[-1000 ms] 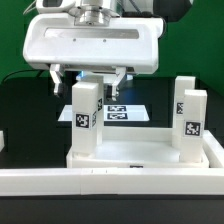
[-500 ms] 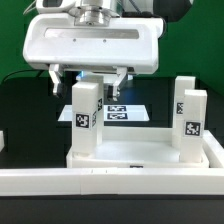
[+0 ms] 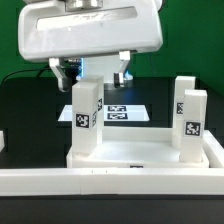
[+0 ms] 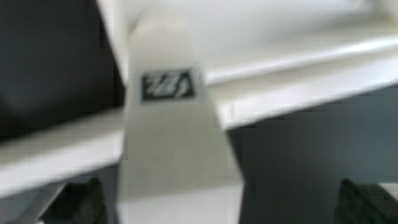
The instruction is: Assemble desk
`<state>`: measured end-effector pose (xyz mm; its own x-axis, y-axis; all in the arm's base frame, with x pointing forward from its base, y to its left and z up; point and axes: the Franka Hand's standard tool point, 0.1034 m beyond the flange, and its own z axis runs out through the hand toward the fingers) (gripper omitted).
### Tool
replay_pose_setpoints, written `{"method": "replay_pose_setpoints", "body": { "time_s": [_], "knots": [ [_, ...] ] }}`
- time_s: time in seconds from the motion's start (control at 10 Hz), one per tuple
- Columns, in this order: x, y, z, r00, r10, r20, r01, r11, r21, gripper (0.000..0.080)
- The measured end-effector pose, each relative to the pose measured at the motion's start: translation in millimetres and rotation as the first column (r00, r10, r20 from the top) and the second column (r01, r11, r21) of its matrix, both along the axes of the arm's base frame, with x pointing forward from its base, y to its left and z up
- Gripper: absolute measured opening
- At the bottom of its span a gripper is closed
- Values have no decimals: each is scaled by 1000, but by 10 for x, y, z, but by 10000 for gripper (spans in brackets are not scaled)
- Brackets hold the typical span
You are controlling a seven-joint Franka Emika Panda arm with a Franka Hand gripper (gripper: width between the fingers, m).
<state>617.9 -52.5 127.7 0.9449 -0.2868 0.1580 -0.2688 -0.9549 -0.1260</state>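
The desk panel (image 3: 140,152) lies flat and white on the black table with four tagged white legs standing upright in its corners. Two legs are at the exterior view's left, the other two (image 3: 188,118) at its right. My gripper (image 3: 93,72) hangs open just above a left leg, touching nothing. The wrist view looks down that same leg (image 4: 169,140), blurred, with the panel's rim (image 4: 302,75) across behind it. The dark fingertips (image 4: 71,205) stand wide on either side, and nothing is held in the gripper (image 4: 222,205).
A long low white rail (image 3: 110,182) runs along the front of the panel. The marker board (image 3: 125,110) lies on the table behind the legs. A small white part (image 3: 2,140) shows at the exterior view's left edge. A green wall is behind.
My gripper has kept its place above a left leg, jaws staying wide. The legs and panel have not moved.
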Motion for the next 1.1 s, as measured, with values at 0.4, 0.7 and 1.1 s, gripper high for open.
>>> {"method": "replay_pose_setpoints", "body": {
  "time_s": [0.4, 0.7, 1.1],
  "knots": [
    [-48, -205, -188, 985, 21, -173, -16, 999, 32, 649],
    [-48, -189, -192, 984, 4, -175, 1, 999, 33, 467],
    [-48, -192, -191, 984, -2, -176, 8, 999, 33, 288]
  ]
}}
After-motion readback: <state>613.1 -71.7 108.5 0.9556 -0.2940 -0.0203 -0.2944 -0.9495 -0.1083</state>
